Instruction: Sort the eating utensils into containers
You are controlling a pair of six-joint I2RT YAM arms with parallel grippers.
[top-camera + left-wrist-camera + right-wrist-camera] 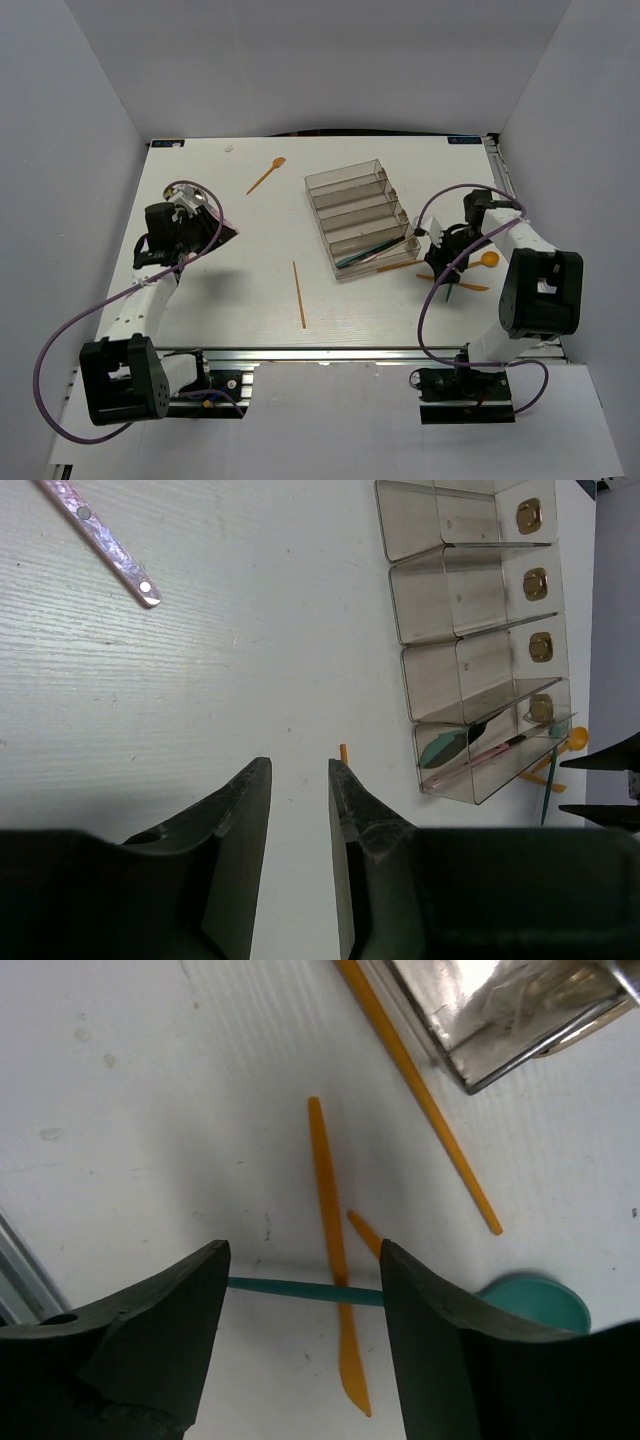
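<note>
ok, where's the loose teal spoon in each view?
Top: teal spoon lower right, just right of the tray's low end.
Left wrist: thin sliver at the far right edge, below the tray.
Right wrist: bottom centre, crossing an orange stick.
Shared landmark: the clear stepped tray.

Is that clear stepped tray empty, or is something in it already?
Partly filled. The tray has a teal spoon and a pink-handled utensil in the compartment nearest the arms; its other three compartments look empty.
</note>
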